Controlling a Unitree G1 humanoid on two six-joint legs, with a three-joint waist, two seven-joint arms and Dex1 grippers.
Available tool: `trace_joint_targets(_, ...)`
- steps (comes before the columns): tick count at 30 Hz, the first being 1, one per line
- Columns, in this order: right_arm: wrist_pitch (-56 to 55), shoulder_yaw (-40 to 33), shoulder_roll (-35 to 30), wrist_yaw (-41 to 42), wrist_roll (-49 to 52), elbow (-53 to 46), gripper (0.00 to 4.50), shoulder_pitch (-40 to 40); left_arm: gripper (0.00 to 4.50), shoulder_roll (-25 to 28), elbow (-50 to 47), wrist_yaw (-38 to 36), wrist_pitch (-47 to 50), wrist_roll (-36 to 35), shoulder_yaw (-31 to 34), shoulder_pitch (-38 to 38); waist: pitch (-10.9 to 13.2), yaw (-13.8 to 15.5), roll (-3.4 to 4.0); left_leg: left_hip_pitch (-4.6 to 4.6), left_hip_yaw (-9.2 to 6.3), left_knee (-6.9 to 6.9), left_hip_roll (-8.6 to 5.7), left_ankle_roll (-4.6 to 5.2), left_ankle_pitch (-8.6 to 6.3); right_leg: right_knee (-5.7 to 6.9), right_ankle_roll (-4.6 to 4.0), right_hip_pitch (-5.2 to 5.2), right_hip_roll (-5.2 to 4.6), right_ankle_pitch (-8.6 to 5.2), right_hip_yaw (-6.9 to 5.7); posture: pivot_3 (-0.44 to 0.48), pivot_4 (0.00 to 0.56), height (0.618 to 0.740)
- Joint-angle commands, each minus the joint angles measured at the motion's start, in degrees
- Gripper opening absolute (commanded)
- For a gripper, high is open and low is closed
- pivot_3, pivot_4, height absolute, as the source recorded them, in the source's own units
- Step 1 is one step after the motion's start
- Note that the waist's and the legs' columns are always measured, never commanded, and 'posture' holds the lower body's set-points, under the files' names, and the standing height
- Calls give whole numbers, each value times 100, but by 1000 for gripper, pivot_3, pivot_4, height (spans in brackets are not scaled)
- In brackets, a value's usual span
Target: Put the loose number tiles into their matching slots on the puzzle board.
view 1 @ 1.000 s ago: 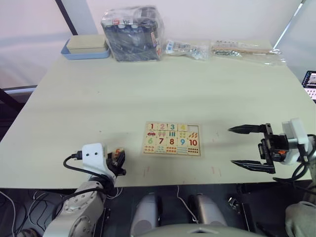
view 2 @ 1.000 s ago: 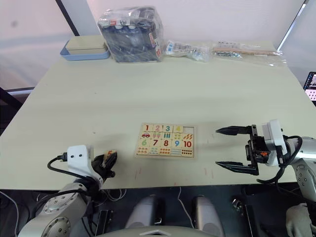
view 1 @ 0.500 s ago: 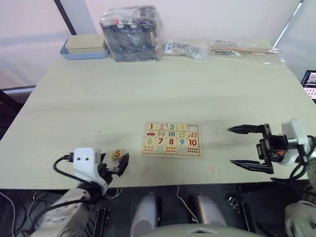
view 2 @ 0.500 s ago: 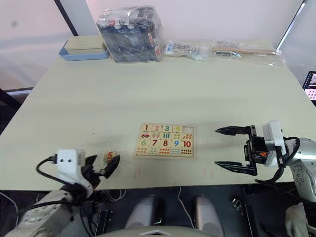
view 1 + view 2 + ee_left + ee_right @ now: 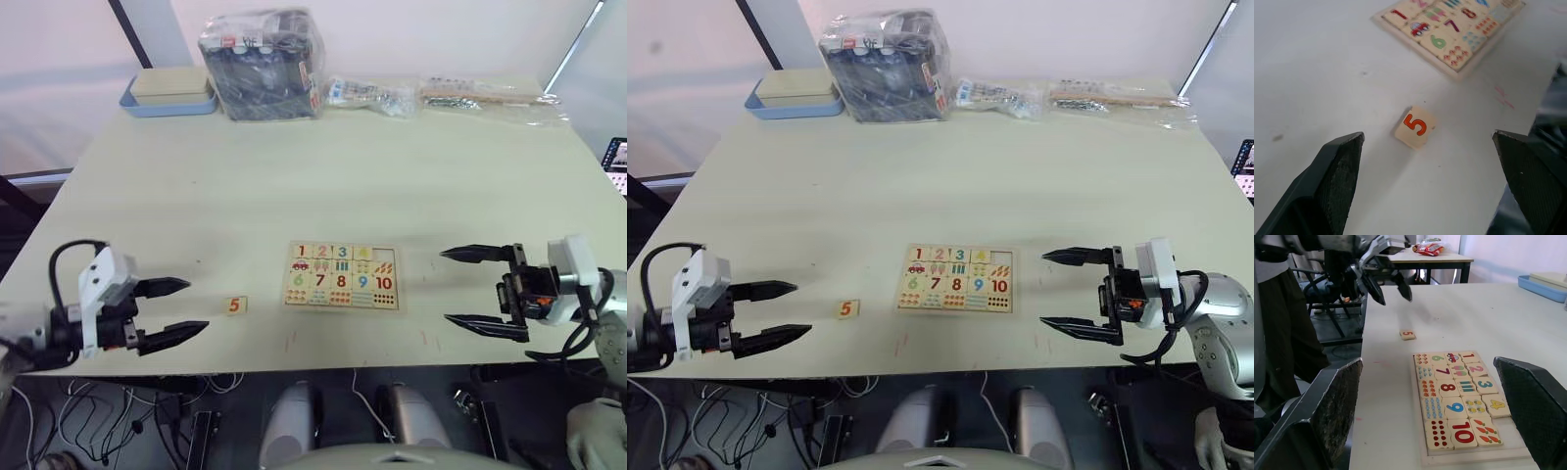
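Left tool hanging apart, empty | right tool also apart, right of board | tile 5 lying on worktop left of board, near edge | risk: I am open beside a thin flat tile; fingers may slip or nudge it off.

One loose tile, many seated tiles, one puzzle board, two hands.

Everything's laid out on a big pale table pushed toward a plain light wall. A dark chair and a second table can be seen further off. Cables are scattered on the floor underneath.
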Motion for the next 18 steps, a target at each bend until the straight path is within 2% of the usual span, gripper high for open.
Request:
trace_joint_targets(1,-97,-210,-66,-77,73,-281,4500,85,4441,269,1036,-622,-747,522,-758,-818,0,-4,-4,-2,0,0,0,1,-2,-1,0,-1,1,0,-2,0,150,740)
trace_joint_targets(7,-138,-305,-77,-201,56,-456,4500,298,4441,78,1692,-1002,-1410,1055,-1760,-1774,0,-9,-6,-12,8,-3,0,4,-12,-10,3,0,11,-1,-4,0,150,740)
trace_joint_targets(14,-199,-317,-67,-330,39,-545,4500,410,4441,-183,1980,-1043,-1987,1355,-2130,-1980,0,-4,-8,-8,5,10,5,5,-12,1,4,4,21,-1,-5,0,150,740)
trace_joint_targets(15,-203,-315,-67,-342,37,-551,4500,416,3841,-204,2010,-1008,-2059,1398,-2147,-1975,0,-2,-8,-7,4,14,7,5,-12,4,5,4,20,-1,-5,0,150,740)
trace_joint_targets(18,-225,-307,-59,-361,26,-560,4500,444,3622,-320,2082,-865,-2284,1503,-2175,-1969,0,0,-7,-4,4,19,7,5,-12,5,5,10,18,0,-5,0,150,740)
